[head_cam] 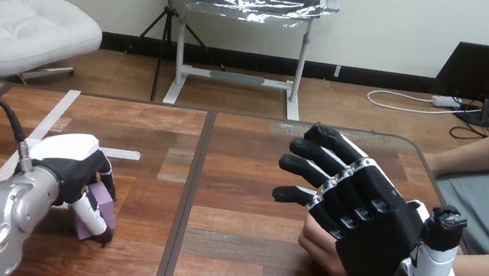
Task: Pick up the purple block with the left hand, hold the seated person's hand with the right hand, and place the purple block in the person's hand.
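Lower left: left hand (71, 170) curls round small purple rectangular block (102, 205). Lower right: right hand (376, 232) splayed in the air, clear of person's hand (318, 249), unclasped; risk: hidden palm blocks handover.

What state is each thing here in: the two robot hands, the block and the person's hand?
left hand: shut, fingers curled round the purple block.
purple block: gripped, low at the table; whether it is lifted, cannot tell.
right hand: open, fingers straight, held up in the air, clear of the person's hand.
person's hand: mostly hidden behind the right hand, not gripped by it.
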You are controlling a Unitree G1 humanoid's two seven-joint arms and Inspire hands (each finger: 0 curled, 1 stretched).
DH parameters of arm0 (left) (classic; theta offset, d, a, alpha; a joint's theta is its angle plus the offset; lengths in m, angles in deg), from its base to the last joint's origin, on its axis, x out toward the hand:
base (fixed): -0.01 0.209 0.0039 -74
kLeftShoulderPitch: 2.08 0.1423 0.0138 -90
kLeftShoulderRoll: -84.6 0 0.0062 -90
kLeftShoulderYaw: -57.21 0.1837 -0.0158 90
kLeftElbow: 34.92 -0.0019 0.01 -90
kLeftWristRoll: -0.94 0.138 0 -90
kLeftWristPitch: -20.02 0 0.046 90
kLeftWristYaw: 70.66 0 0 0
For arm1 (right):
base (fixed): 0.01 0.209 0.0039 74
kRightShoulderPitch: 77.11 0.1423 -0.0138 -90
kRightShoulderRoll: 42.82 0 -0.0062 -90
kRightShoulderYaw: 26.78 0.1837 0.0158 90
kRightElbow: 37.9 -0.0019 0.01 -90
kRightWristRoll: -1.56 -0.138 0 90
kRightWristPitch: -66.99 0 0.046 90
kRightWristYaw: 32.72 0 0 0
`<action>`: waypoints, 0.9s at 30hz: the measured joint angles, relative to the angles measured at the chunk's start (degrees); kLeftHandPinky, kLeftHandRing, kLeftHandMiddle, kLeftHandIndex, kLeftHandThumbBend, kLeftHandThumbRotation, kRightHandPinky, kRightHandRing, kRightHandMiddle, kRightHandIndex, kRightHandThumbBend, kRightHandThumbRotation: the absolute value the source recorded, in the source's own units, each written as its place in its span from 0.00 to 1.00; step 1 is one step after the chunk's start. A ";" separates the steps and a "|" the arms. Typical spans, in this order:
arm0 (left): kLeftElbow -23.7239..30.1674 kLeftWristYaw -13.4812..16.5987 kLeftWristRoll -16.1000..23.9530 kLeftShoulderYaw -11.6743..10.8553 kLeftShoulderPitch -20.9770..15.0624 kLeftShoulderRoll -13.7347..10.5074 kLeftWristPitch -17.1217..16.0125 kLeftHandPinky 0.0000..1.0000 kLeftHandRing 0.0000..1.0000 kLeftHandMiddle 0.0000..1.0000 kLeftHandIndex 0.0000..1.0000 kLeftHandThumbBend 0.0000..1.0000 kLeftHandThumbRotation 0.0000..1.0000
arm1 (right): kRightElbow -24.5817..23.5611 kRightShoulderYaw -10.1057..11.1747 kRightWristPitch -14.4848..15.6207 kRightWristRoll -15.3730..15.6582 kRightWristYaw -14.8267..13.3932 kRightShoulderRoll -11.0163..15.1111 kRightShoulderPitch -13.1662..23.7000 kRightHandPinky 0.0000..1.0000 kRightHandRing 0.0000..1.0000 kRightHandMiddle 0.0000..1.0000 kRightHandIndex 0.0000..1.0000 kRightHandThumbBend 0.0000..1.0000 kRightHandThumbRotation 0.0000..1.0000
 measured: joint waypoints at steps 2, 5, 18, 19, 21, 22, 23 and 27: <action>0.00 0.38 -0.01 0.02 0.00 0.01 0.17 0.38 0.46 0.51 0.47 0.72 0.00 | 0.00 0.00 0.00 0.00 0.04 0.01 0.00 0.70 0.82 0.83 0.83 0.89 0.94; -0.01 0.81 -0.11 0.03 0.00 0.04 0.46 0.38 0.46 0.51 0.47 0.73 0.00 | 0.00 0.01 0.00 -0.01 0.05 0.01 0.00 0.70 0.82 0.83 0.82 0.89 0.94; 0.14 1.52 -1.36 0.02 0.02 0.06 0.81 0.38 0.45 0.50 0.46 0.75 0.00 | 0.31 0.52 -0.23 0.42 0.03 0.03 0.36 0.73 0.82 0.82 0.82 0.91 0.94; 0.23 1.53 -1.47 -0.02 0.06 0.06 0.83 0.38 0.45 0.50 0.46 0.75 0.00 | 0.51 0.65 -0.41 0.70 -0.02 0.05 0.53 0.73 0.82 0.82 0.82 0.91 0.94; 0.44 1.61 -1.84 -0.10 0.15 0.06 0.83 0.38 0.45 0.50 0.46 0.75 0.00 | 0.92 0.88 -0.80 1.33 -0.16 0.07 0.88 0.73 0.82 0.82 0.82 0.91 0.94; 0.66 1.65 -2.21 -0.29 0.31 0.06 0.81 0.38 0.45 0.50 0.46 0.75 0.00 | 1.26 1.12 -1.06 1.78 -0.28 0.10 1.14 0.74 0.82 0.82 0.82 0.91 0.94; 0.88 1.69 -2.48 -0.42 0.48 0.06 0.80 0.38 0.45 0.50 0.46 0.75 0.00 | 1.46 1.27 -1.21 2.20 -0.33 0.11 1.35 0.74 0.82 0.83 0.82 0.91 0.94; 3.07 1.88 -3.88 -1.37 1.68 0.05 0.76 0.35 0.42 0.47 0.46 0.75 0.00 | 2.57 2.29 -2.03 3.92 -0.73 0.37 2.50 0.73 0.82 0.83 0.83 0.91 0.94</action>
